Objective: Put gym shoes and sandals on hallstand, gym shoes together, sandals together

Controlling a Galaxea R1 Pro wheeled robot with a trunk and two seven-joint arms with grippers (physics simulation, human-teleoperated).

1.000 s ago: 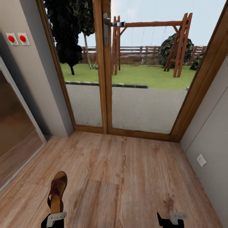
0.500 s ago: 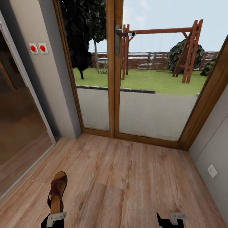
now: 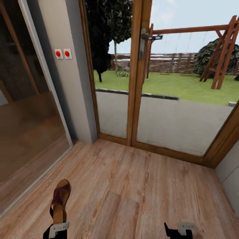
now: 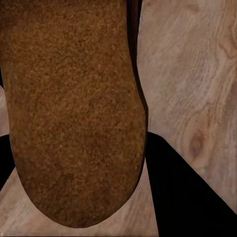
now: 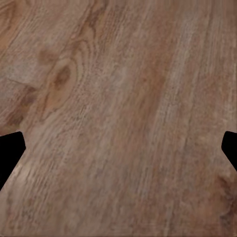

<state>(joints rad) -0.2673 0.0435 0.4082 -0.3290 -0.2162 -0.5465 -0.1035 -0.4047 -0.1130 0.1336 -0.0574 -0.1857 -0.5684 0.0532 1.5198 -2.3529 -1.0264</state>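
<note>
- Gripping a slim brown leather sandal (image 3: 60, 202), the left gripper (image 3: 56, 229) is sitting at the lower edge of the head view, its fingers clamped on the heel end so the toe is pointing forward and away from the robot.
- Showing woven dark-brown straps over a tan insole, the sandal is riding above the floor (image 3: 139, 186) rather than lying on it.
- Facing the left wrist camera is the sandal's upper side, a grainy, suede-like brown insole with a rounded end; dark gripper parts are flanking it on both sides.
- Hanging low at the bottom right of the head view, the right gripper (image 3: 179, 230) is carrying nothing; in its wrist view the two black fingertips (image 5: 10, 153) are standing wide apart at opposite edges, with bare planks between them.
- Running under both arms, the floor is showing light brown wood-grain planks with darker knots and streaks.
- Standing ahead is a glazed door (image 3: 137, 83) in a warm wooden frame with a metal handle (image 3: 143, 41), and a lawn with a wooden swing frame (image 3: 222, 49) is showing through the glass.
- Sitting on the grey wall beside the door are two square white switches with red round buttons (image 3: 62, 53).
- Stretching along the left side is a large glossy panel (image 3: 26, 109) in a pale frame, reflecting brown tones.
</note>
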